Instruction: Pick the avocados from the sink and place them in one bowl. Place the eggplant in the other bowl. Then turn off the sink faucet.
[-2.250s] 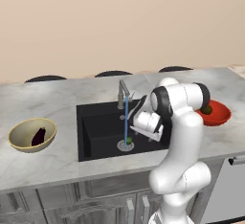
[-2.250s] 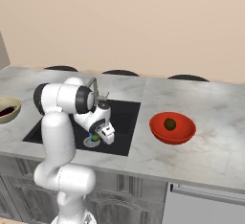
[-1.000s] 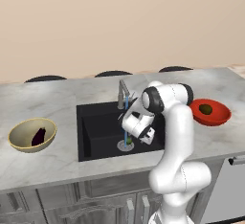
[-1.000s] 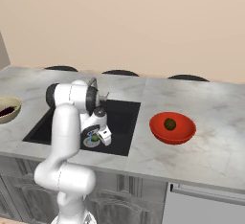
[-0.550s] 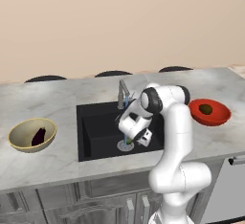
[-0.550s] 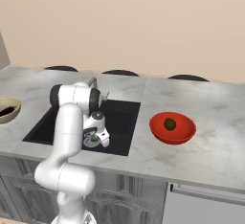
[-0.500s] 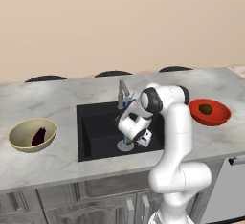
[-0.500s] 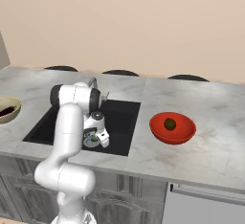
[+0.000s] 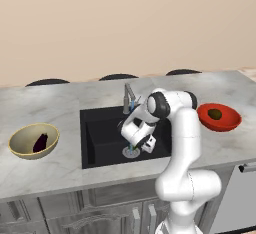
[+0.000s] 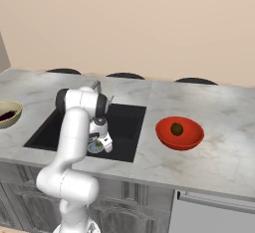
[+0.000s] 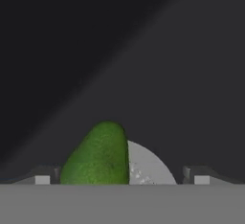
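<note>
In the hand view a bright green avocado (image 11: 98,156) lies on the round silver drain (image 11: 146,168) of the black sink (image 11: 119,50). My gripper (image 11: 122,177) is open, one fingertip (image 11: 42,177) on each side of the fruit and apart from it. From the base views the gripper (image 9: 134,150) (image 10: 97,146) hangs low inside the sink (image 9: 100,128), just below the faucet (image 9: 128,98), where a thin blue stream shows. A darker olive avocado (image 9: 215,114) (image 10: 176,129) rests in the red bowl (image 9: 227,124) (image 10: 187,140). The eggplant (image 9: 41,141) lies in the tan bowl (image 9: 20,145).
Grey marble counter (image 9: 50,105) surrounds the sink. The tan bowl (image 10: 10,108) stands at the counter's left, the red one at its right. Sink walls close in around the hand. Dark chair backs (image 9: 117,77) show behind the counter.
The hand has dropped lower into the sink and closer to the drain and the green avocado. The jaws have stayed open. Bowls and their contents have not moved.
</note>
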